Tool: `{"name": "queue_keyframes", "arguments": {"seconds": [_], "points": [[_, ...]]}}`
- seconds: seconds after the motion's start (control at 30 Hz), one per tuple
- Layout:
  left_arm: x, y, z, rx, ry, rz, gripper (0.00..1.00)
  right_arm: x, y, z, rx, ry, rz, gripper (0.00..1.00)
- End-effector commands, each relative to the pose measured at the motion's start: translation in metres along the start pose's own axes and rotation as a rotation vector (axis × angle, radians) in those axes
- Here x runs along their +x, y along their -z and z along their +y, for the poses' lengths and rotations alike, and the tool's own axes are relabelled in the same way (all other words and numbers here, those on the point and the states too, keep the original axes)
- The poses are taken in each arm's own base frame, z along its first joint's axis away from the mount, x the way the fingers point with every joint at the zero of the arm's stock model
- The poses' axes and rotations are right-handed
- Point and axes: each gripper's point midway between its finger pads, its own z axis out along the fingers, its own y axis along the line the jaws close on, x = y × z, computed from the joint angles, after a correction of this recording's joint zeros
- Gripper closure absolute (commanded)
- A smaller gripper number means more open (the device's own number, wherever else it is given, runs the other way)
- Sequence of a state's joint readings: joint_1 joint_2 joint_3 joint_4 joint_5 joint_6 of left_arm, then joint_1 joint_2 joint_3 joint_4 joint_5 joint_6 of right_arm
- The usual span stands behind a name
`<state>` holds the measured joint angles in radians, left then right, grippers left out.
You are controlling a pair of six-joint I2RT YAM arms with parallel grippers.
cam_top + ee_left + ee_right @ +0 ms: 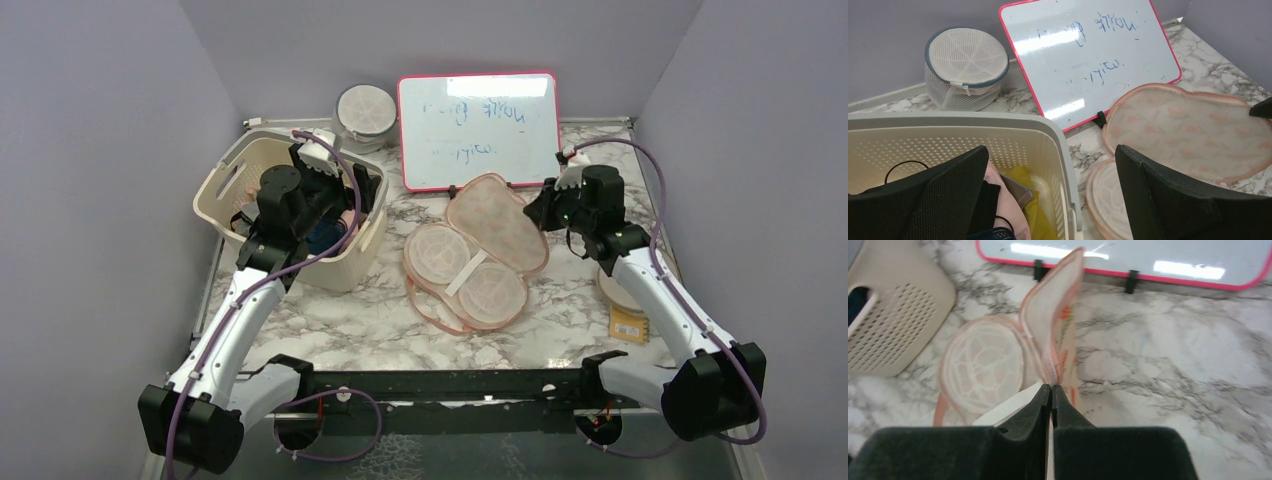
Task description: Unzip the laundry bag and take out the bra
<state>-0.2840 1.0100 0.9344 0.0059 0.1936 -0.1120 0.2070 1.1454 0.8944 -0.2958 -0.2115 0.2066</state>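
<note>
1. The laundry bag [440, 252] lies unzipped in the middle of the table [350, 322]. Its base is flat and its lid [497, 222] is tipped up towards the back.
2. The right gripper [1052, 390] has its fingers pressed together on the lid's pink-trimmed edge, pinching it at the rim.
3. Both rounded hollows of the base look empty, crossed only by a white band [468, 273]. I judge the bra is out of the case.
4. I cannot pick out the bra with certainty. A thin black strap [904, 167] loops among the clothes in the basket [222, 186], and it may belong to the bra.
5. The left gripper [1050, 155] hangs over that basket with its fingers spread and nothing between them.
6. To finish well, the left arm should rise straight up, so its fingers do not snag a strap or the basket's rim.
7. The right should hold the lid by the trim without tugging. The base is light and would slide on the smooth top.
8. Materials: the case is padded fabric, peanut-shaped, peach with a small orange-pink print outside and pale pink within. It is stiff enough for the lid to stand when held.
9. The basket is cream plastic with perforated walls and rounded corners. It holds soft pink, yellow and dark garments.
10. Behind stand a glossy whiteboard [478, 128] with a pink frame and a round white mesh pouch [965, 65]. The table is marble-patterned.
</note>
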Motion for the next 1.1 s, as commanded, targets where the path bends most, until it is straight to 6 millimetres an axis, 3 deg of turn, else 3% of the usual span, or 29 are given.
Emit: {"name": "queue_keyframes", "arguments": {"seconds": [0.0,0.2,0.47,0.7,1.07], "points": [[0.007,-0.002,0.004,-0.019,-0.010,0.015,0.07,0.018,0.007,0.054,-0.270,0.037,0.065,0.99],[0.012,-0.004,0.005,-0.026,-0.007,0.025,0.07,0.046,0.020,0.098,-0.479,0.047,0.148,0.99],[0.016,-0.007,0.003,-0.012,0.003,0.032,0.08,0.122,0.038,0.144,-0.753,-0.074,0.373,0.99],[0.022,-0.010,0.004,-0.011,0.004,0.053,0.08,0.182,0.041,0.148,-0.824,-0.190,0.531,0.99],[0.029,-0.013,0.006,-0.016,0.007,0.073,0.08,0.209,0.036,0.156,-0.843,-0.285,0.588,0.99]]}}
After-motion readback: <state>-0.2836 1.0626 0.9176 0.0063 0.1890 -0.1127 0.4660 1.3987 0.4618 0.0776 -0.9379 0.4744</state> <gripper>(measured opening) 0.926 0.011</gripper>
